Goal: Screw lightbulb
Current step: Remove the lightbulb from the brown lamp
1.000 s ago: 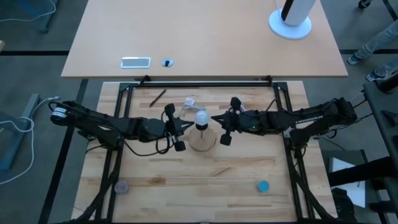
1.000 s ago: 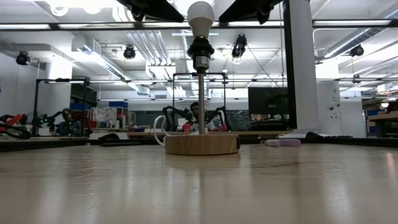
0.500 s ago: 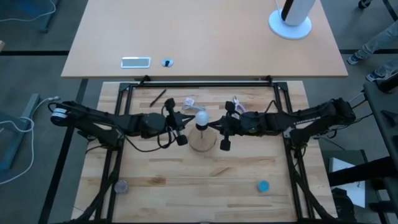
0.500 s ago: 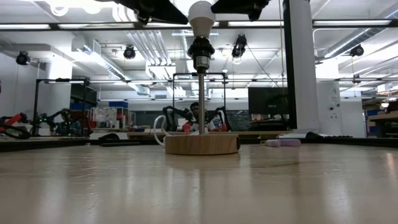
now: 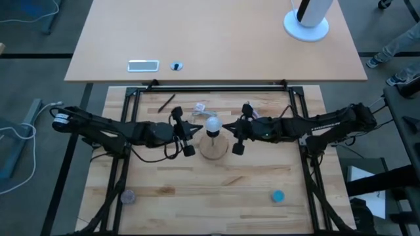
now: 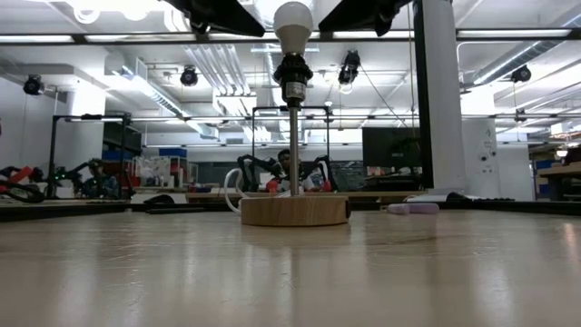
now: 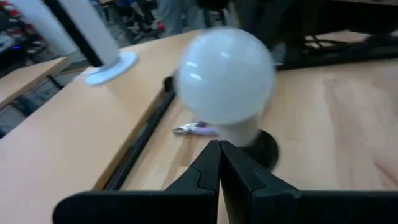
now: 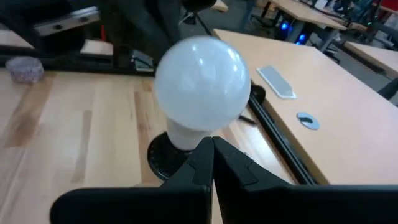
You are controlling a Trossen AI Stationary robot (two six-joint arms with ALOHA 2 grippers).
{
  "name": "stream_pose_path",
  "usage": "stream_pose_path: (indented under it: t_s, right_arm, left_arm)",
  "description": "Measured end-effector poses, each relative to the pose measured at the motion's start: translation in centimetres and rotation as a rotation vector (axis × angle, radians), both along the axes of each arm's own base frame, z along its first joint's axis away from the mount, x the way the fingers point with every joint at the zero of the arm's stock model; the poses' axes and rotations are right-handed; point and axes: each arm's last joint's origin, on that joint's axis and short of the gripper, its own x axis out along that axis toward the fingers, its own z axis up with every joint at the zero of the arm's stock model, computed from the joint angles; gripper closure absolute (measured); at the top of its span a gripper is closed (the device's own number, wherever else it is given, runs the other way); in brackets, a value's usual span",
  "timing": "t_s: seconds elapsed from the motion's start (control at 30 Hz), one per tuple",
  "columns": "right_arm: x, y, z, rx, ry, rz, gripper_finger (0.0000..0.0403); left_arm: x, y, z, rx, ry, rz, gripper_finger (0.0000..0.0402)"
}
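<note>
The white lightbulb [image 5: 212,124] [image 6: 292,20] stands upright in the black socket [image 6: 292,73], on a thin rod rising from the round wooden disc [image 5: 213,149] [image 6: 294,211] at mid-table. My left gripper [image 5: 195,128] [image 7: 219,146] is shut. Its tip points at the bulb [image 7: 225,78] from the table's left, just short of it. My right gripper [image 5: 228,126] [image 8: 210,142] is also shut. It points at the bulb [image 8: 202,84] from the table's right, with a small gap showing in the high and low views.
A white plug with its cord and a black pen [image 5: 166,101] lie behind the disc. Near the front edge sit a grey round piece [image 5: 127,195] and a blue cap [image 5: 277,195]. The black frame rail [image 5: 216,87] runs along the far edge.
Both shut grippers closed in on the bulb from either side about half a second ago. They have since drawn back a little to where they stood before. The bulb and the wooden disc have not moved.
</note>
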Motion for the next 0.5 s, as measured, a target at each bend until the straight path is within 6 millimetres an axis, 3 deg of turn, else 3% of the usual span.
stream_pose_path:
  t_s: [0.3, 0.5]
  right_arm:
    - [0.2, 0.5, 0.6, 0.039, -0.06, 0.1, 0.0403]
    - [1.0, 0.5, 0.0, 0.03, -0.055, 0.105, 0.0403]
  left_arm:
    - [-0.1, 0.9, 0.7, 0.035, -0.038, 0.058, 0.0401]
    - [0.5, 0.7, 0.9, 0.048, -0.072, -0.032, 0.0401]
